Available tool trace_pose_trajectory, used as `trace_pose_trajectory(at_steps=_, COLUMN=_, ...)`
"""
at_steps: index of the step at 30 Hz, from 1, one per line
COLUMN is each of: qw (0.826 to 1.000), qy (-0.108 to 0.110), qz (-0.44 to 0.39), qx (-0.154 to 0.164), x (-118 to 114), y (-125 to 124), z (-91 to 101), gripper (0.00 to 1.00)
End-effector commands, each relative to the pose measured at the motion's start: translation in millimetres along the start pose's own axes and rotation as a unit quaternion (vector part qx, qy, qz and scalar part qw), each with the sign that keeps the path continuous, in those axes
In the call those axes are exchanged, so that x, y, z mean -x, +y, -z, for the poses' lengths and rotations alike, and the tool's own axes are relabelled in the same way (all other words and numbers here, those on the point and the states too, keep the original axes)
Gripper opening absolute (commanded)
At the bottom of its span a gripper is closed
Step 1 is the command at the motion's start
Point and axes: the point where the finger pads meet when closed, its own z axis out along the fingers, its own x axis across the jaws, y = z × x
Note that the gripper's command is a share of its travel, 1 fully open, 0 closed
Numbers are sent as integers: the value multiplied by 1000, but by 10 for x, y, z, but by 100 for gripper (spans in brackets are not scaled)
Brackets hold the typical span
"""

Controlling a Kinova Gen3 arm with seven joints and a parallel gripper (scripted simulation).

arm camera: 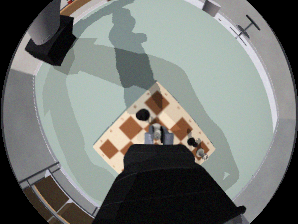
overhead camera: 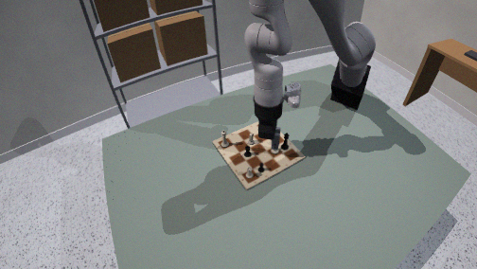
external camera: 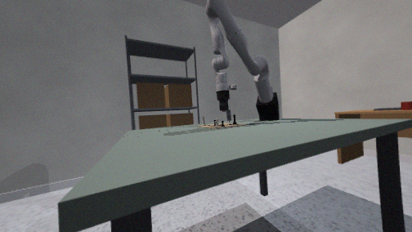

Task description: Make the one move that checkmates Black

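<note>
A small chessboard (overhead camera: 235, 159) (external camera: 211, 125) (arm camera: 112, 147) lies on the green table (overhead camera: 331, 213) (external camera: 229, 147). My gripper (overhead camera: 275, 141) (external camera: 228, 116) (arm camera: 156, 131) stands upright over the board's right side, shut on a white piece (overhead camera: 274, 150) whose base is at or just above the board. A tall black piece (overhead camera: 285, 141) (external camera: 235, 118) stands right beside it. A tall white piece (overhead camera: 224, 138) (external camera: 203, 120) stands at the far left corner. Another white piece (overhead camera: 251, 138), a black piece (overhead camera: 247, 152), a second black piece (overhead camera: 261, 168) and a white piece (overhead camera: 249, 172) stand elsewhere on the board.
The arm's base (overhead camera: 350, 90) sits on the table behind the board. A metal shelf (overhead camera: 156, 43) (external camera: 163, 90) with brown boxes stands behind the table. A wooden desk (overhead camera: 445, 62) (external camera: 376, 116) is at the right.
</note>
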Motion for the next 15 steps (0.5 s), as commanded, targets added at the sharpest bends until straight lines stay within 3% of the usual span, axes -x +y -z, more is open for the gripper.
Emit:
trace_pose_trajectory(at_steps=1, qw=1000, qy=0, qz=1, qx=-1, x=-3, y=-7, z=-10, gripper=0)
trace_pose_trajectory(at_steps=15, qw=1000, qy=0, qz=2, qx=-1, x=-4, y=-6, z=-33, gripper=0)
